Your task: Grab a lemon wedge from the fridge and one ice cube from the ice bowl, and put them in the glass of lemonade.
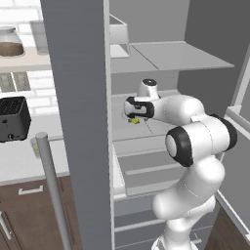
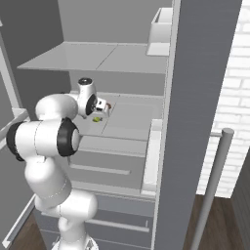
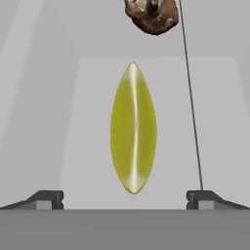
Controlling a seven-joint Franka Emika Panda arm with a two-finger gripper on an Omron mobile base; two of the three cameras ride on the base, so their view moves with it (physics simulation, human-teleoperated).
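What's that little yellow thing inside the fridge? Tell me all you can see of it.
It is the lemon wedge: small, yellow-green, glossy, pointed at both ends, with a pale ridge running along its length. It lies on a grey fridge shelf, apart from a brown lumpy item beyond it. The gripper hovers over it, open, touching nothing.

Quick count: one lemon wedge (image 3: 133,128) on the fridge shelf (image 3: 88,146), one brown lumpy thing (image 3: 152,14) toward that shelf's back edge (can't tell what). On the counter (image 1: 24,158): one black toaster (image 1: 13,118), one glass (image 1: 10,42).
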